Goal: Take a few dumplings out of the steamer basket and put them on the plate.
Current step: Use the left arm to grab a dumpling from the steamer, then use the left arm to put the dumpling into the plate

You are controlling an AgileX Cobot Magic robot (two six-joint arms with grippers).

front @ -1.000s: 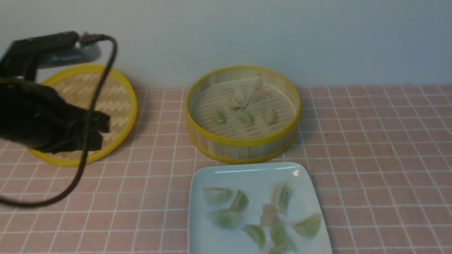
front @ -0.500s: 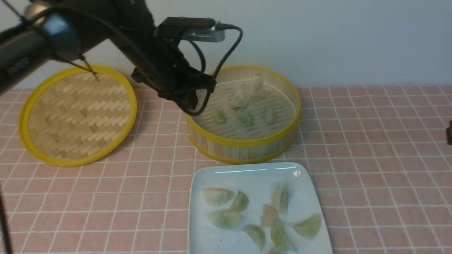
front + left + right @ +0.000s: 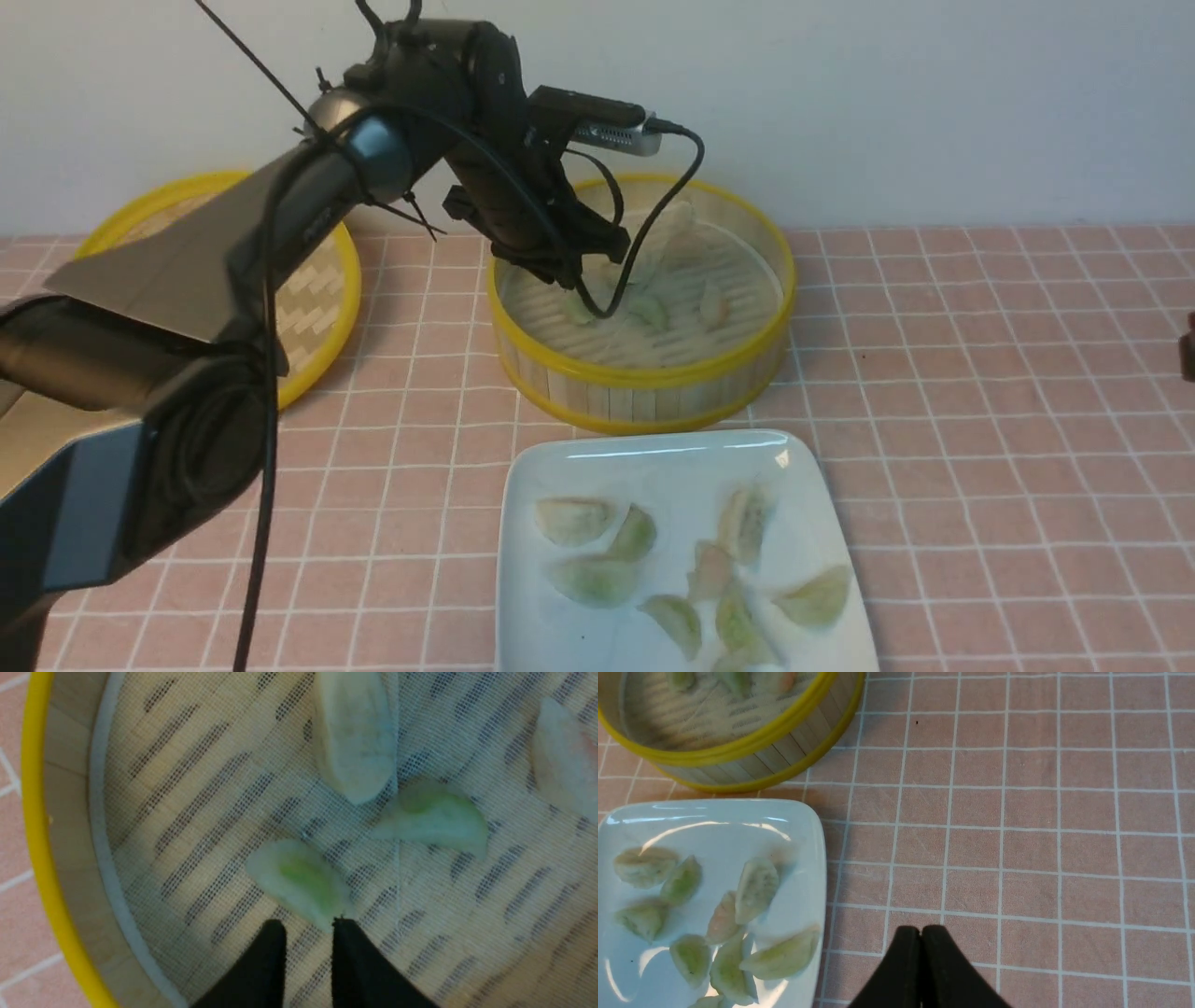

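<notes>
Tearing is threatening: black left gripper, jaws slightly parted and empty, is hovering at a pale green crescent dumpling's edge inside the round bamboo steamer basket; an off-centre pinch could rip it. Black right gripper is idling closed near the glossy white plate.

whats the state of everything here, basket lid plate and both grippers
steamer basket: uncovered, a few dumplings inside
lid: off, leaning against the wall left of the basket
plate: holds several more dumplings
left gripper: jaws slightly apart, empty, tips right by a green dumpling in the basket
right gripper: shut, empty, over the tablecloth beside the plate
</notes>
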